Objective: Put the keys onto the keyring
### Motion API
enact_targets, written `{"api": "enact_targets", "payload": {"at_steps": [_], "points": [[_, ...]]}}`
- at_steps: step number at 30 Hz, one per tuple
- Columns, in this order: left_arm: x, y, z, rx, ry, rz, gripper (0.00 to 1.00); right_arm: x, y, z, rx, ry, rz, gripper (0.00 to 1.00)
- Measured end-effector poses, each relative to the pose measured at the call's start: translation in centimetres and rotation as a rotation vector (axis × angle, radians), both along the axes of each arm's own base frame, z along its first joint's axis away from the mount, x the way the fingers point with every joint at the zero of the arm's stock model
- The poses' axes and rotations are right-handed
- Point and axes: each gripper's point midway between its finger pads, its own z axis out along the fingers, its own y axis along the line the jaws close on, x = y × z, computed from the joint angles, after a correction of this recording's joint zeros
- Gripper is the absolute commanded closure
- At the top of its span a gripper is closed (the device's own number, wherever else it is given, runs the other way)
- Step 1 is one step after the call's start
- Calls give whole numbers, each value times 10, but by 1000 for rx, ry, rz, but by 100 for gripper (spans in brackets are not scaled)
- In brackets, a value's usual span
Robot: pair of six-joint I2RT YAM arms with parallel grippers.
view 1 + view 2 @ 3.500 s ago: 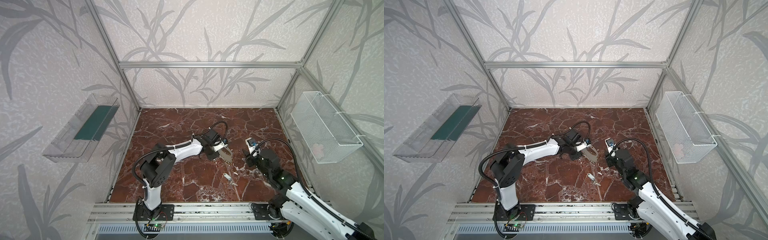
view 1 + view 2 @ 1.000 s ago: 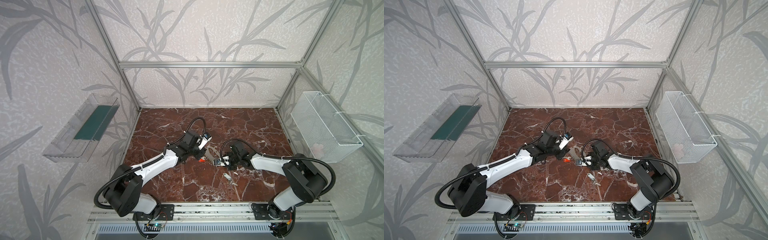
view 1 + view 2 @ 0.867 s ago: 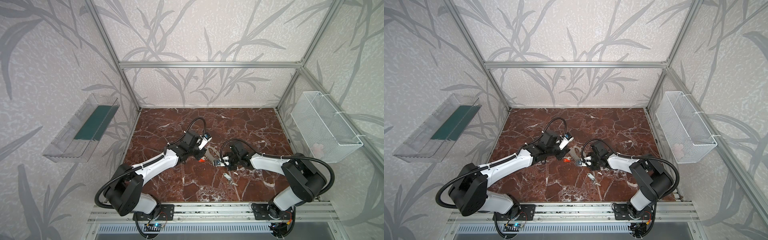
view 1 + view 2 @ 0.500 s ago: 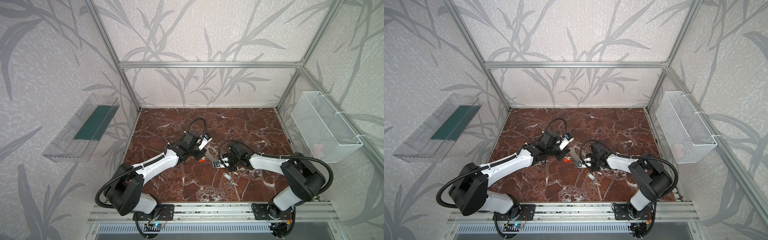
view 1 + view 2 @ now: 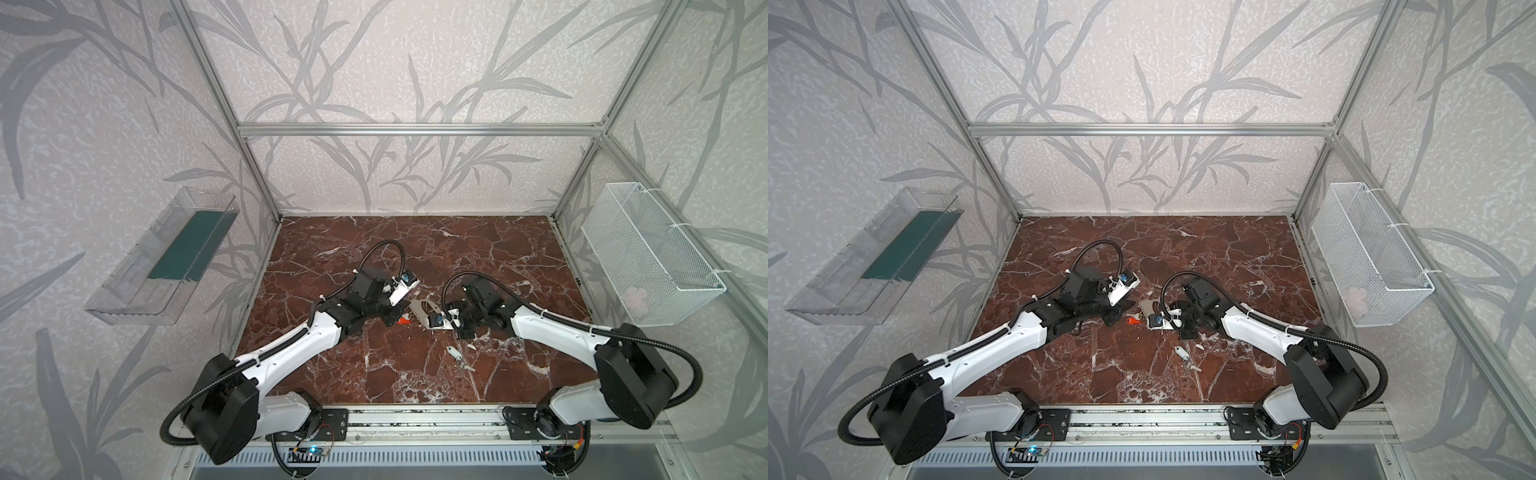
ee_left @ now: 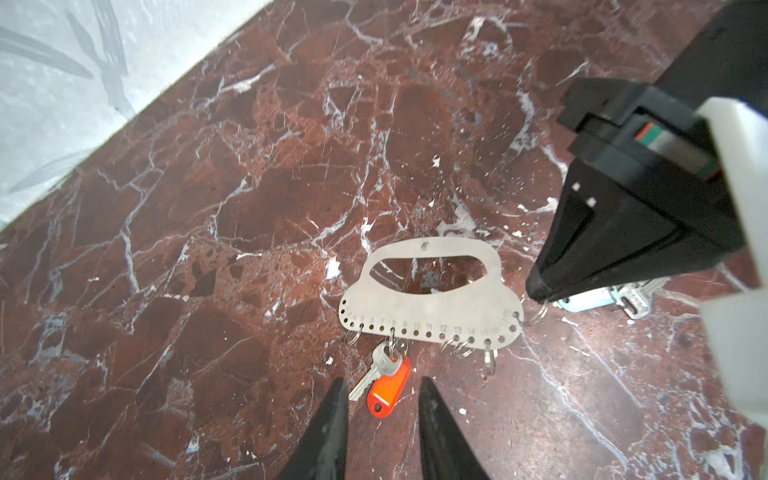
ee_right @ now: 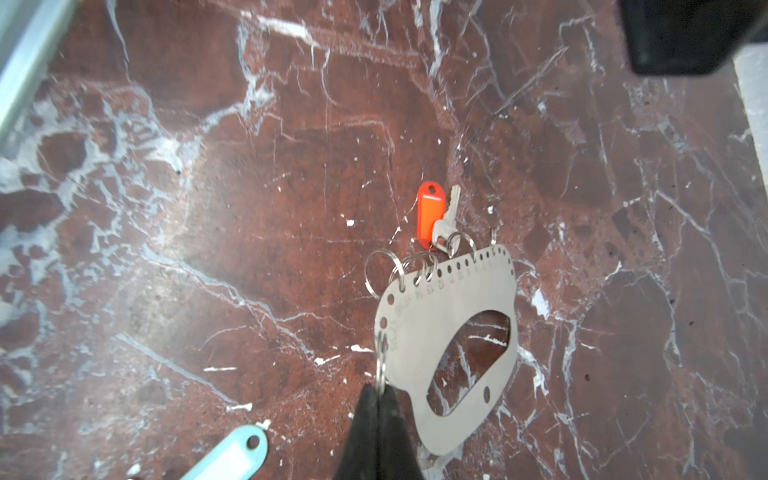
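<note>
The keyring (image 6: 432, 293), a flat grey plate with an oblong cut-out and a row of small holes, lies on the marble; it shows in both top views (image 5: 423, 309) (image 5: 1147, 307). A silver key with a red-orange tag (image 6: 389, 384) (image 7: 430, 216) hangs from a ring in one of its holes. My left gripper (image 6: 382, 380) is open, with its fingertips on either side of that tag. My right gripper (image 7: 380, 390) is shut on a split ring (image 7: 380, 357) at the plate's corner. The pale-blue-tagged key (image 5: 456, 353) (image 5: 1181, 353) lies loose on the table near my right gripper.
Several empty split rings (image 7: 380, 270) hang along the plate's holed edge. A clear shelf (image 5: 166, 266) is fixed to the left wall and a white wire basket (image 5: 648, 257) to the right wall. The metal frame rail (image 5: 415, 424) runs along the table's front edge.
My right gripper has shut on the split ring within the last second. In that time both arms have moved only a little. A few seconds back my left gripper held the plate and the right arm stood off.
</note>
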Motion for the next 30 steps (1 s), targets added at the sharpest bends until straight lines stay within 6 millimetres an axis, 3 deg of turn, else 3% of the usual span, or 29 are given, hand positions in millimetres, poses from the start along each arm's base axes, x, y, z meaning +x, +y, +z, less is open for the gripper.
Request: {"api": "enact_targets", "payload": {"at_steps": [7, 18, 30], "points": [[-22, 4, 18, -75, -42, -50, 70, -4, 11, 30, 125, 63, -49, 100], [-48, 8, 70, -168, -188, -143, 69, -4, 35, 91, 402, 124, -86, 100], [-54, 11, 68, -126, -210, -184, 71, -12, 38, 120, 561, 159, -94, 100]]}}
